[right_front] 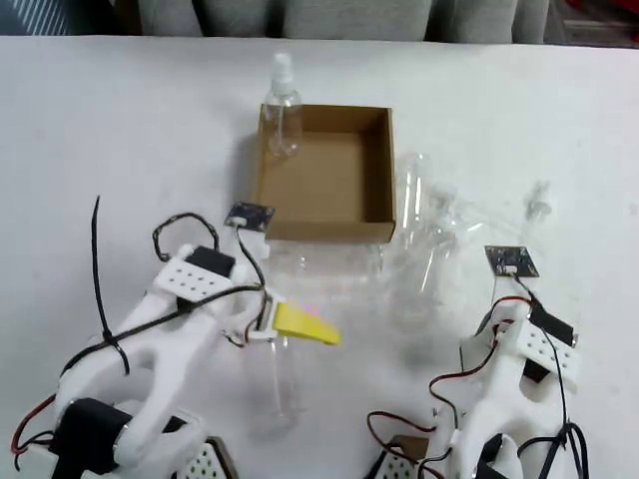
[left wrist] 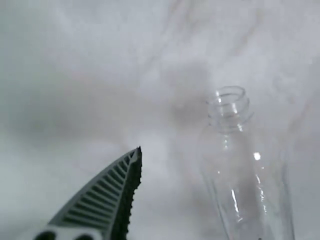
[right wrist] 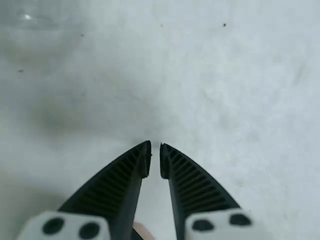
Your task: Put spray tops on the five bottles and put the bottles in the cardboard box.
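Observation:
A clear bottle (right_front: 283, 108) with a spray top leans in the far left corner of the cardboard box (right_front: 326, 232). Several clear bottles without tops (right_front: 431, 242) lie in a heap to the right of the box. One more open-necked bottle (right_front: 286, 374) (left wrist: 242, 170) lies on the table in front of the box. My left gripper (right_front: 292, 324) hovers open over its neck end; the yellow finger (right_front: 308, 325) points right, and a ribbed finger (left wrist: 112, 197) stands beside the bottle. My right gripper (right wrist: 155, 160) is shut on nothing, low over bare table at the front right.
A small clear piece (right_front: 539, 197), perhaps a spray top, lies to the right of the bottle heap. The right arm (right_front: 524, 344) stands at the front right and the left arm (right_front: 160, 339) at the front left. The white table (right_front: 120, 130) stretches to the left of the box.

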